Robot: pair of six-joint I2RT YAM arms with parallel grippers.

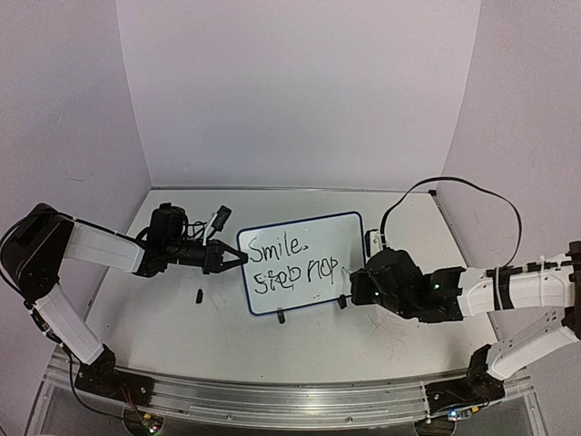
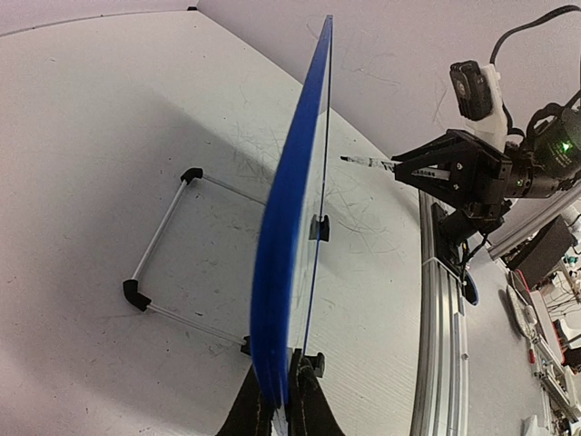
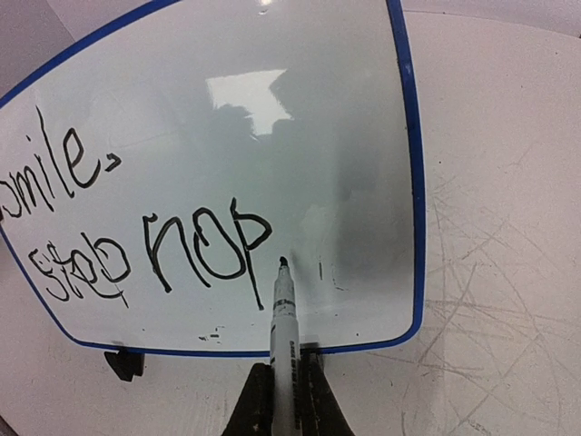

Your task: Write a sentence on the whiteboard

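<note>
Evidently the writing is well under way but is not judged finished. The whiteboard [image 1: 313,238] is stood near the middle of the table [image 1: 172,336], propped at a tilt on a wire stand [image 2: 162,232] and two black clip feet [image 1: 281,317], with its face turned toward the near edge. Its left edge is clamped between the closed fingers of the left tool [image 1: 238,260], so the board is steadied from that side. In the left wrist view the blue rim is seen pinched edge-on.

The sentence [image 1: 292,259] is laid out in two lines of black lettering: "Smile." with its full stop on the upper line, and "Stop nop" on the lower one. A marker [image 3: 284,313] is gripped tightly in the right tool [image 3: 286,404] at the near right of the board, and its tip is placed just right of the tail of the last "p". Whether the tip is touching the surface cannot be told.

To the right of the last letter a bare stretch of board is seen, apart from a few faint small marks. The upper line is taken as complete. The lower line is judged to break off mid-word, so more letters are expected there before the marker can be lifted away.
</note>
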